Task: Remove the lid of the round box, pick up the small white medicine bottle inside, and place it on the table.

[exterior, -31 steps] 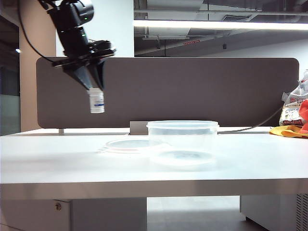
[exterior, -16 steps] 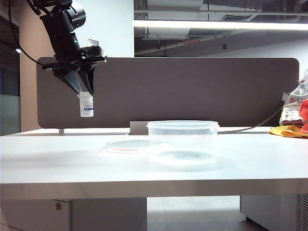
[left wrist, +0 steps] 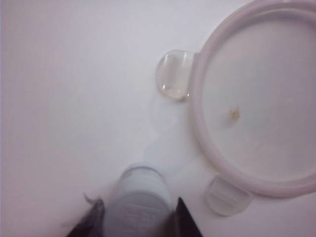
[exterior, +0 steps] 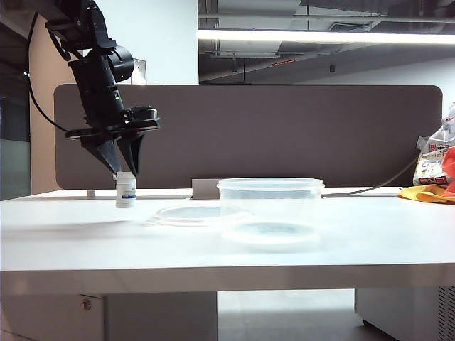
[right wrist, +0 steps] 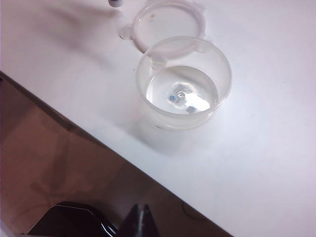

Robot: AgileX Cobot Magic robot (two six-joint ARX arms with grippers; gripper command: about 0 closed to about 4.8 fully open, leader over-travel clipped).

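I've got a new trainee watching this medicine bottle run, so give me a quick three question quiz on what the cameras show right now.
1. True or false: the lid is on the round box.
2. What does the left pincer grip? A) the lid B) the small white medicine bottle C) nothing
3. Where does the lid lie relative to the bottle and the box in the exterior view?

Key:
1. False. It lies flat on the table beside the open box.
2. B. The fingers clamp the bottle, which is upright a little above the tabletop. The right pincer is back over the table edge, tips together, holding nothing.
3. Between them: bottle at left, box at right.
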